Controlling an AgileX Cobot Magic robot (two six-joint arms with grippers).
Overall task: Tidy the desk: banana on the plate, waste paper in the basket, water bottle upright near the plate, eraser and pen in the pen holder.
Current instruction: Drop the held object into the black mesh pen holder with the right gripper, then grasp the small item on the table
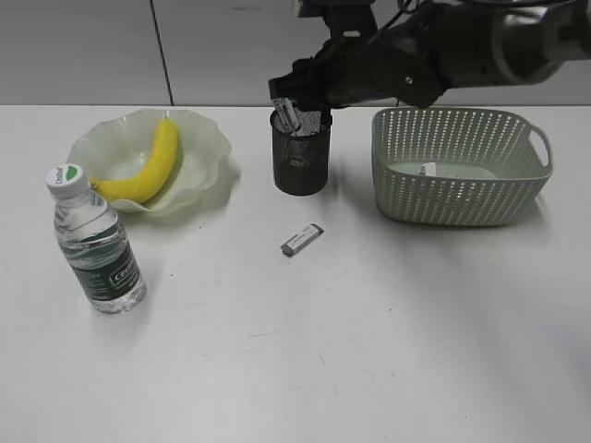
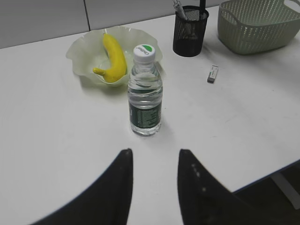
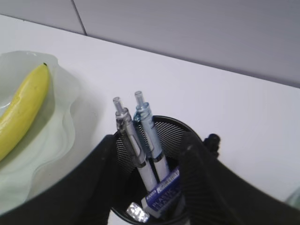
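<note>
The desk [image 1: 388, 351] is a plain white tabletop carrying every item.

The basket [image 1: 459, 166], pale green and perforated, stands at the right rear; something pale lies on its floor, too indistinct through the mesh to identify.

The plate [image 1: 208, 148], a wavy-rimmed translucent green dish, sits at the left rear with the banana [image 1: 152, 166] lying inside it.

The water bottle [image 1: 92, 242] stands upright at the front left, near the plate, white cap with green top uppermost.

The pen holder [image 1: 301, 159], a black mesh cup, stands between plate and basket. In the right wrist view it contains two pens [image 3: 140, 140] leaning side by side and a blue-sleeved eraser [image 3: 164, 190] at its bottom.

A small grey-white eraser-like block [image 1: 302, 239] lies loose on the desk in front of the pen holder, apart from everything.

The right gripper [image 3: 152, 154] is directly over the pen holder, its jaws apart and straddling the cup's mouth, with the pens between them and not clamped.

The left gripper [image 2: 152, 173] hovers above the desk in front of the bottle, its jaws apart and empty.
</note>
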